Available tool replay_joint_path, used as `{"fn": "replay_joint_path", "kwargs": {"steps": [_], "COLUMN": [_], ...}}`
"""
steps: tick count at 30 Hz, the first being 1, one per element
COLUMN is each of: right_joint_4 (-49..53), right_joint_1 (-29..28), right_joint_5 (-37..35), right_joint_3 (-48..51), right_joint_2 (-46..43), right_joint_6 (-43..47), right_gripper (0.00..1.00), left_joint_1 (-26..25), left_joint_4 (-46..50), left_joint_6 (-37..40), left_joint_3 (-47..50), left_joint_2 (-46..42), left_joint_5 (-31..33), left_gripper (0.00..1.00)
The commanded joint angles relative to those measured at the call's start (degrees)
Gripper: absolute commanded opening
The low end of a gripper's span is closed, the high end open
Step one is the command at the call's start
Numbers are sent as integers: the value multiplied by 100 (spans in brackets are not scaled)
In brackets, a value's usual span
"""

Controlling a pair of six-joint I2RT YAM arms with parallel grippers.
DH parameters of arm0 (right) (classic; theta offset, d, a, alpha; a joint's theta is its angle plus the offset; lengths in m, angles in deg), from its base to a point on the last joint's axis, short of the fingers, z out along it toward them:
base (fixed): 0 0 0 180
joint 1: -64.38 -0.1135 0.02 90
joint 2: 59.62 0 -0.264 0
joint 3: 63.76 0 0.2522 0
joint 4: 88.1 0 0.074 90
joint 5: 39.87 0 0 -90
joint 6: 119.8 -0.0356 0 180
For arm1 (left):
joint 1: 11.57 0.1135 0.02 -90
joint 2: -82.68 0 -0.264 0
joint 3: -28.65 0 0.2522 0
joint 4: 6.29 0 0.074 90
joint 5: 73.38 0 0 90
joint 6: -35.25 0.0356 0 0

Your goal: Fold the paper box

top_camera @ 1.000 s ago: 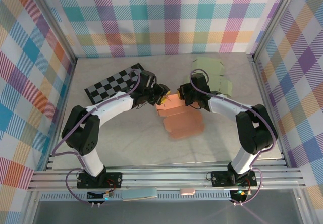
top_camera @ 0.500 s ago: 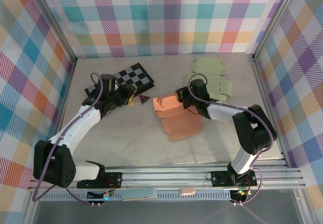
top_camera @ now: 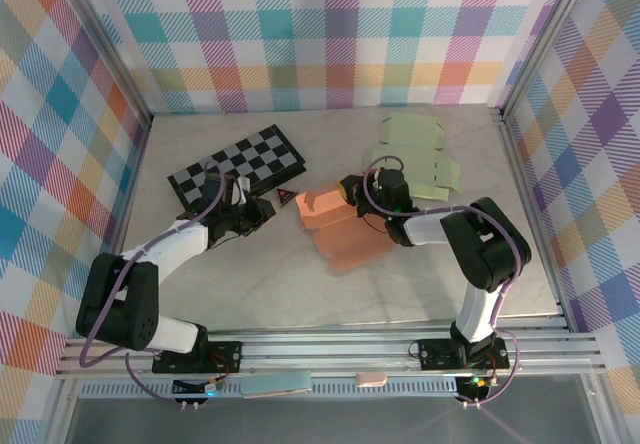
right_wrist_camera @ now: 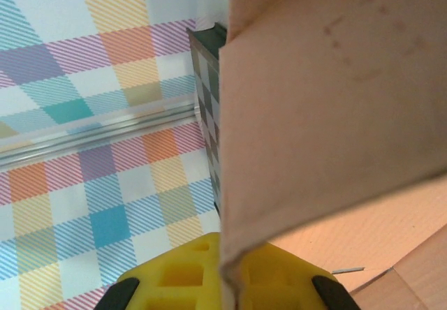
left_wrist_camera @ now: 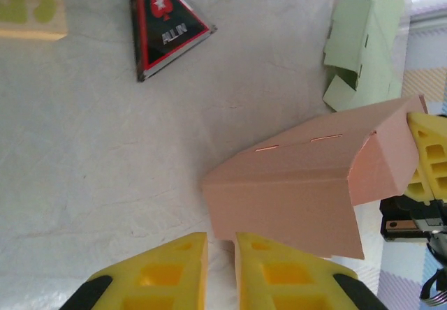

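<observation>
Paper box: salmon card, part folded, seen lying on the tabletop at centre, btw the two arms. One panel is raised into a ridge at its far-left end.
Right pincer: closed on a flap of the paper box at its far edge. In the wrist view the card is seen pinched btw the yellow fingers, w/ the flap standing up from them.
Left pincer: set low over the tabletop, left of the box. Jaws are nearly together, w/ a thin gap seen btw them. In the wrist view the tips are just beside the box's near corner; contact cannot be told.
Triangular card: black w/ red edging, lying flat just beside the box's left end, btw box and left pincer.
Checkerboard: black and white, laid flat at far left, beyond the left arm.
Green sheets: pale cut-out card, flat, at far right behind the box.
Block: beige w/ a green mark, seen at the wrist view's top-left corner, nr the triangular card.
</observation>
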Motion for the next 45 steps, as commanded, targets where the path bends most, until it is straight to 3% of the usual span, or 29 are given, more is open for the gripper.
{"fn": "replay_joint_path", "kwargs": {"steps": [1,8,13,19,27,45], "right_joint_4": [-711,-1033,-1118,-1136,-1121,-1052], "right_joint_1": [-3,32,79,102,109,113], "right_joint_5": [295,621,729,776,842,828], "right_joint_3": [143,380,523,503,383,197], "right_joint_2": [159,188,235,276,335,395], "right_joint_6": [207,379,441,423,384,258], "right_gripper": [0,0,0,0,0,0], "left_joint_1": [-86,-271,-579,-742,-972,-1477], "left_joint_4": [-358,-544,-656,-886,-1026,-1603], "left_joint_6": [654,980,1824,2303,2486,2146], "left_joint_3": [-59,-18,38,215,230,124], "left_joint_2": [198,345,439,565,733,873], "left_joint_5": [-172,-56,-229,-301,-265,181], "left_gripper": [18,22,24,26,30,32]}}
